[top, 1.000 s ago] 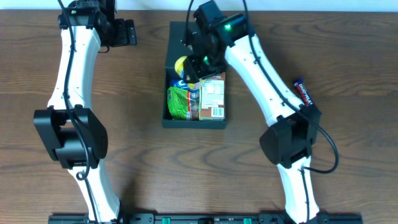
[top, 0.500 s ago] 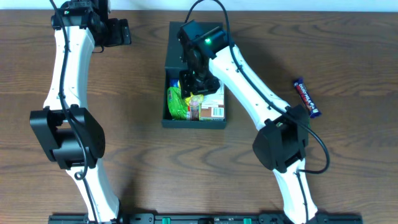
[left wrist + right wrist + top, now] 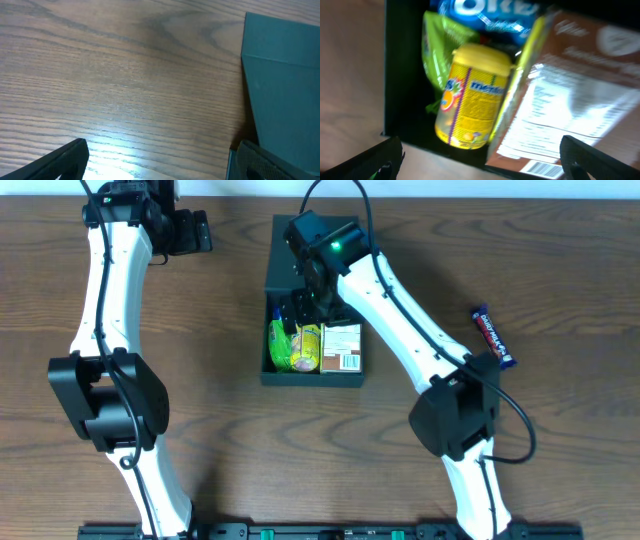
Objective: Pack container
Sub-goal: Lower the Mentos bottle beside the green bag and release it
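Note:
The black container lies open at mid-table, its lid flap folded back. Inside lie a green packet, a yellow Mentos bottle and a brown carton. My right gripper hovers over the box's back half. In the right wrist view the gripper stands open with nothing between its fingers. The bottle lies below it, between the green packet and the carton, with a blue Oreo packet behind. My left gripper hangs open at the far left, beside the lid.
A dark wrapped chocolate bar lies on the wooden table to the right of the container, beside the right arm's elbow. The container's wall edges the left of the right wrist view. Bare wood lies under the left gripper.
The right gripper carried the yellow bottle down into the container, then opened and let it go. The bottle now lies between the green packet and the carton. The left arm shifted slightly left.

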